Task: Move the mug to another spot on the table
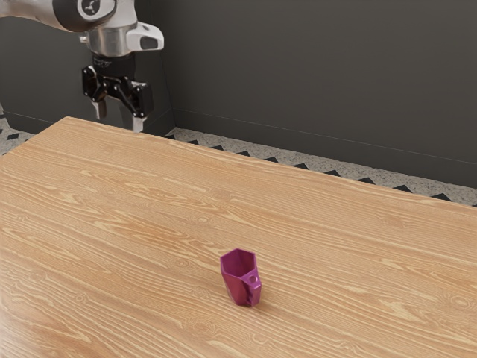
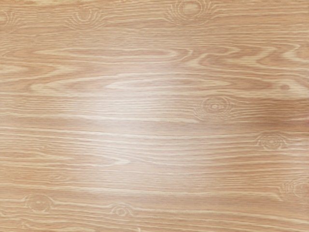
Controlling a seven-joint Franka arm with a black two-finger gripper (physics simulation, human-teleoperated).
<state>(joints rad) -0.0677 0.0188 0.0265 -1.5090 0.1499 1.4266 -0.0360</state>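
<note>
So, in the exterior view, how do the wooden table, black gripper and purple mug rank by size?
1. Wooden table, by far the largest.
2. Black two-finger gripper.
3. Purple angular mug, which looks a bit smaller, though it stands nearer the camera than the gripper.

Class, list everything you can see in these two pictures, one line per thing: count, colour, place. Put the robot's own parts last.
mug: one, purple, standing upright on the table, near the front edge of the exterior view, with its handle toward the exterior view's right.
table: one, light wood grain, across the lower part of the exterior view; its bare top also shows in the wrist view.
floor: one strip, grey with dark triangles, behind the table's far edge.
wall: one, dark grey, behind the floor strip.
arm: one, white and silver, at the exterior view's upper left.
gripper: one, black, open and holding nothing, hanging over the table's far corner on the exterior view's left, well apart from the mug.
</note>
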